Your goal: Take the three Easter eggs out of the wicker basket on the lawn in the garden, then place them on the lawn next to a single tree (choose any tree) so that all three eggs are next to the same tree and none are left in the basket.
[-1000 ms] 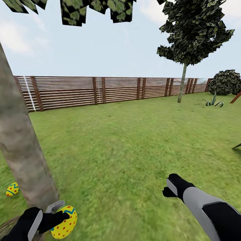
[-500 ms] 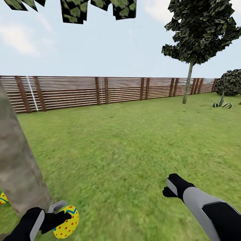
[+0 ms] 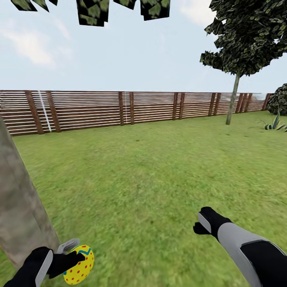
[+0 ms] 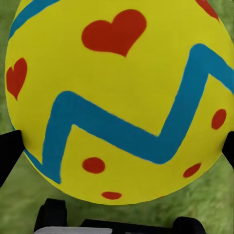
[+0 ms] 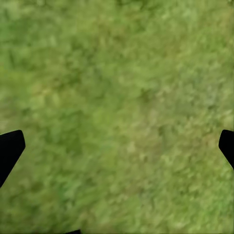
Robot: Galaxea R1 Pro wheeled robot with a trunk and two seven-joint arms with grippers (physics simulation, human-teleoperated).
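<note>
One Easter egg [image 3: 79, 270] in sight, grasped in the left gripper [image 3: 68, 255] at the lower left of the head view, held above the lawn [image 3: 151, 175]. Egg is yellow with red dots and a blue-green zigzag stripe; the left wrist view shows it close up [image 4: 117, 97], with red hearts as well as dots, its sides pressed between the two dark fingers [image 4: 9, 153] at either edge, grass below it.

Tree [image 3: 18, 215]: thick, pale grey-brown mottled trunk, rising at the left edge of the head view just beside the left gripper and the egg. Dark leaf clusters [image 3: 93, 10] hang across the top of the view.

Right gripper [image 3: 202, 225] at lower right, well apart from the egg, carrying nothing. In the right wrist view its fingers [image 5: 9, 151] stand wide apart at the two edges, released, with bare mottled grass [image 5: 117, 107] between them.

Background: brown horizontal-slat wooden fence [image 3: 119, 109] runs across the far side of the lawn. A thin-trunked tree [image 3: 247, 36] with a dark crown stands near the fence at right. Dark shrub [image 3: 281, 99] and a spiky low plant [image 3: 275, 123] at the far right edge. Pale blue sky with light cloud above the fence.
</note>
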